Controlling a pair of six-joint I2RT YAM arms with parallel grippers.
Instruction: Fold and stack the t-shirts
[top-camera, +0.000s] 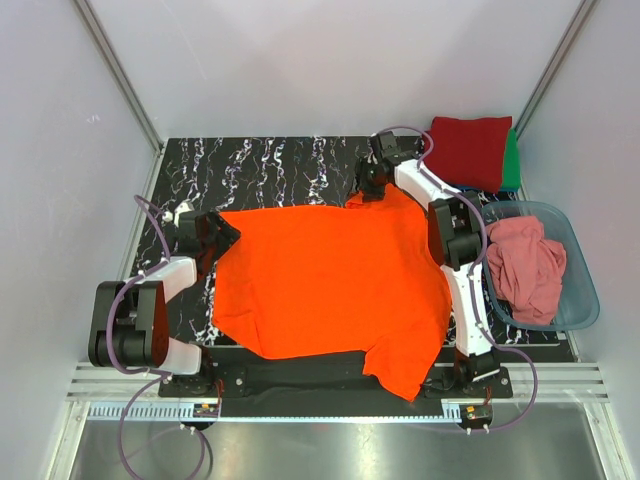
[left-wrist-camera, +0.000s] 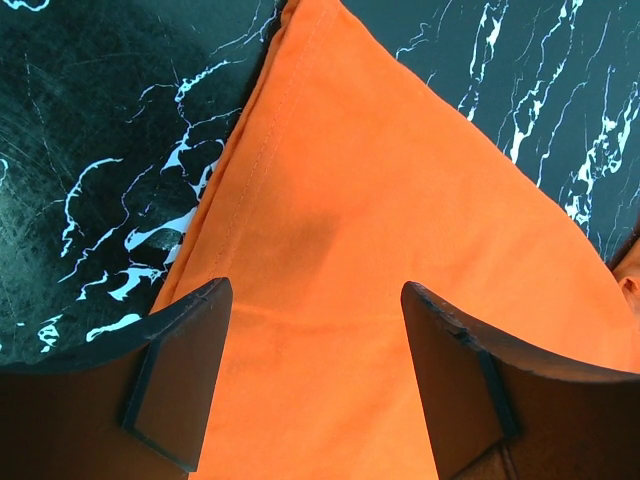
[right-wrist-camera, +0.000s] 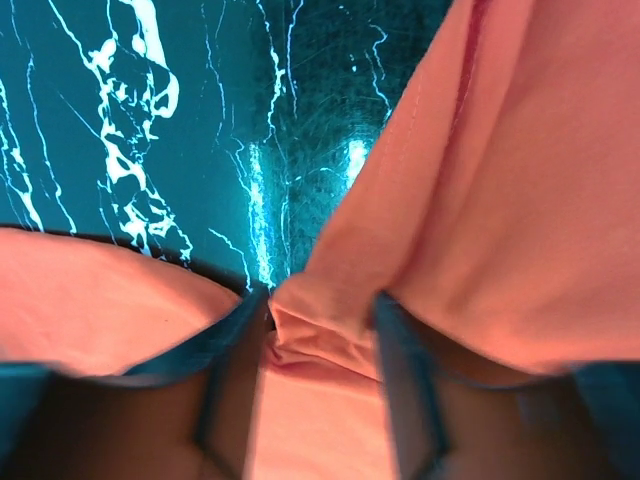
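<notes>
The bright orange t-shirt (top-camera: 330, 280) lies spread over the black marble table (top-camera: 270, 165). My left gripper (top-camera: 224, 232) hangs over the shirt's far left corner; in the left wrist view the left gripper (left-wrist-camera: 315, 290) is open, with flat orange cloth (left-wrist-camera: 350, 200) under its jaws. My right gripper (top-camera: 370, 186) is at the shirt's far right corner. In the right wrist view the right gripper (right-wrist-camera: 320, 300) is half open around a bunched fold of the orange shirt (right-wrist-camera: 325, 330). A salmon-pink shirt (top-camera: 525, 265) lies crumpled in the tub. A dark red folded shirt (top-camera: 470, 150) lies on a green one (top-camera: 513, 160) at the far right.
The translucent blue-grey plastic tub (top-camera: 585, 290) stands at the right edge beside the right arm (top-camera: 465, 290). A near corner of the orange shirt (top-camera: 405, 375) hangs over the table's front edge. White walls and metal posts enclose the table.
</notes>
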